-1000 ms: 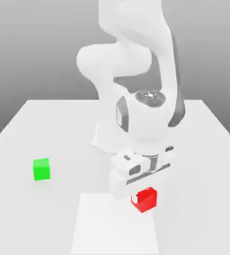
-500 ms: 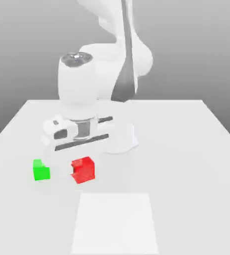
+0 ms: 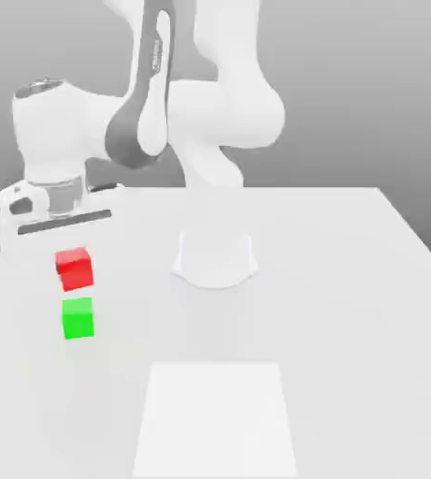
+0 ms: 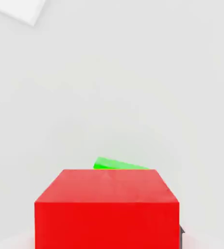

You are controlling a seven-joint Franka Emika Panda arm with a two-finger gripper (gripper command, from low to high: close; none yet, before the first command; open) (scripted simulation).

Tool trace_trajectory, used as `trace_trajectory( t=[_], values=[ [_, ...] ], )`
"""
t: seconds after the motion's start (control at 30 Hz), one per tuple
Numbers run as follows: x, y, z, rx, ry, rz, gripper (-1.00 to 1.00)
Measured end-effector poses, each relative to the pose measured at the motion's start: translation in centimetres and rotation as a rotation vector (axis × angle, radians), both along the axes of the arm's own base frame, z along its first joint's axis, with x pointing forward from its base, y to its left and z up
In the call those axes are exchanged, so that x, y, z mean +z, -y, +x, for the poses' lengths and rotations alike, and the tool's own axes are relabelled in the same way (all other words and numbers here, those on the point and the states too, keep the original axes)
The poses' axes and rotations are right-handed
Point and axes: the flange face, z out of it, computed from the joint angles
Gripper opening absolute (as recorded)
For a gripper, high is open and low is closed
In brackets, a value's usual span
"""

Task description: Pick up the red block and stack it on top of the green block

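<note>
Carried leftward since earlier, the red block [image 3: 75,269] is now gripped in my gripper [image 3: 73,254], raised above the table [image 3: 303,309]; the green block [image 3: 79,319] rests at the exterior view's left.

In the exterior view, 1 pale tabletop [image 3: 331,309] spreads wide, its straight far edge meeting a plain grey backdrop [image 3: 350,94]. Above the tabletop, the backdrop is lighter high up and darkens toward the tabletop's far edge, also down beside its 2 slanting sides. On the tabletop, at its near part, lies 1 flat white four-sided panel [image 3: 215,416], brighter than the surface around it. Light on the tabletop is bright and even, with faint soft shading.
</note>
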Motion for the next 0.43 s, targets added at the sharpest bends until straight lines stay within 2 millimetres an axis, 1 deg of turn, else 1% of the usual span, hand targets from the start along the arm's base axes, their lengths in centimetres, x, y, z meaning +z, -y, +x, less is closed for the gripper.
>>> trace_trajectory(
  t=[0.23,0.43],
  values=[
    [-2.3,-0.3,0.1,0.0,0.001,0.023,-1.0],
    [-3.8,-0.3,-0.1,-0.003,-0.009,0.013,-1.0]
  ],
)
